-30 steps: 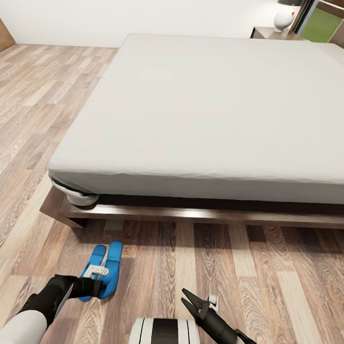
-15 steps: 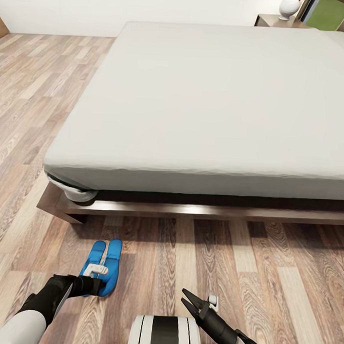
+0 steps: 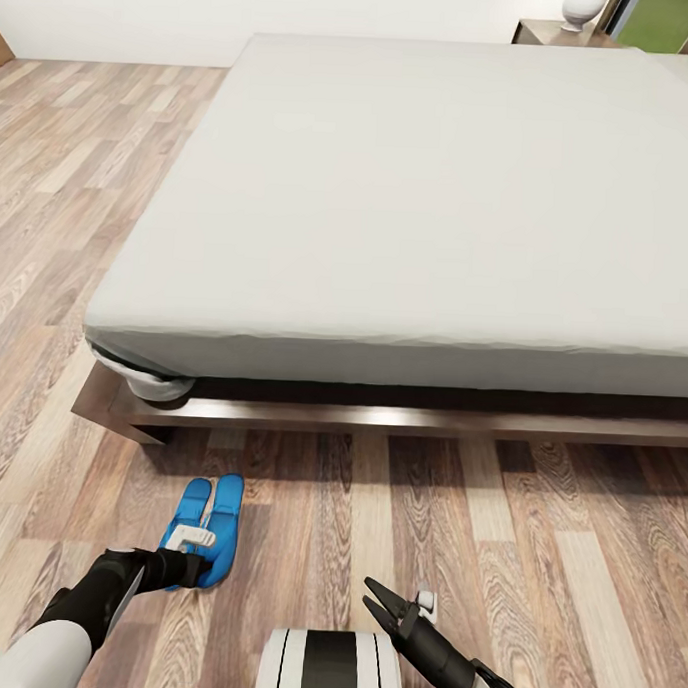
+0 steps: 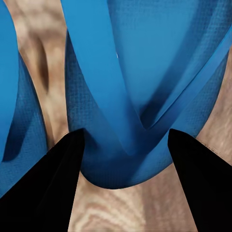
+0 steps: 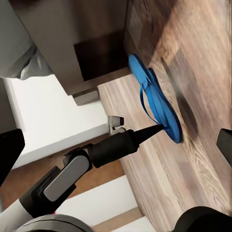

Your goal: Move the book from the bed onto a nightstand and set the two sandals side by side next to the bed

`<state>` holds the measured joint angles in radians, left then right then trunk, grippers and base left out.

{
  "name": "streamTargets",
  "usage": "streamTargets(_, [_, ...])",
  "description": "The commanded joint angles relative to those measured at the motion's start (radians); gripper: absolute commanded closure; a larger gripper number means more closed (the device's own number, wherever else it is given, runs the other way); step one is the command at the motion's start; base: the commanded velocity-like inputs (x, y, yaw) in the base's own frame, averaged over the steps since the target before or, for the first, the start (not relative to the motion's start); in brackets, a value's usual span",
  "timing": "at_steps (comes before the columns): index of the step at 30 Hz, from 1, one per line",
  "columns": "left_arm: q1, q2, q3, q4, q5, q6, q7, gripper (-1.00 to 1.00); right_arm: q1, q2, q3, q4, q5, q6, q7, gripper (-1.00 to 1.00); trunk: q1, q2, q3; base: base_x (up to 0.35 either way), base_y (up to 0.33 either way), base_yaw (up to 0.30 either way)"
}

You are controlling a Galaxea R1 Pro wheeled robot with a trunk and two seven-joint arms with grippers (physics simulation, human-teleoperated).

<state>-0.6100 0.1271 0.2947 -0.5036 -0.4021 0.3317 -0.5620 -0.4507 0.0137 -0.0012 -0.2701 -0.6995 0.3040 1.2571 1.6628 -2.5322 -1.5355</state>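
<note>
Floor (image 3: pixel 535 553): wood planks, mixed brown and pale grain, running under bed. Wall (image 3: pixel 128 14): plain white, far side of room. Bed (image 3: pixel 420 207): low dark-brown frame, light-grey mattress, bare top. Nightstand (image 3: pixel 558 33): far right corner beyond bed, white rounded lamp base (image 3: pixel 582 8) on it. Two sandals (image 3: pixel 206 523): bright blue, side by side on floor near bed's left foot corner. Left pincer (image 3: pixel 196 568): jaws apart, straddling toe end of one sandal (image 4: pixel 140 96). Right pincer (image 3: pixel 377 601): jaws spread wide, holding nothing, above floor.
</note>
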Motion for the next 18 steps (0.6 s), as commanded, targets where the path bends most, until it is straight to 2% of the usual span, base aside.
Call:
streamTargets(1, [0.0, -0.001, 0.007, -0.002, -0.006, 0.006, -0.006, 1.0, 0.0, 0.0, 0.0, 0.0, -0.005, 0.01, 0.002, -1.0, 0.0, 0.0, -0.005, 0.0, 0.0, 0.0])
streamTargets(8, [0.0, 0.0, 0.008, -0.004, -0.006, 0.004, -0.006, 1.0, 0.0, 0.0, 0.001, 0.0, -0.005, 0.01, 0.002, -1.0, 0.003, -0.002, -0.032, 0.0, 0.0, 0.0])
streamTargets(18, [0.0, 0.001, 0.033, -0.004, -0.006, -0.002, -0.006, 1.0, 0.0, 0.0, 0.0, 0.0, -0.005, 0.012, 0.002, -1.0, 0.007, -0.004, -0.066, 0.0, 0.0, 0.0])
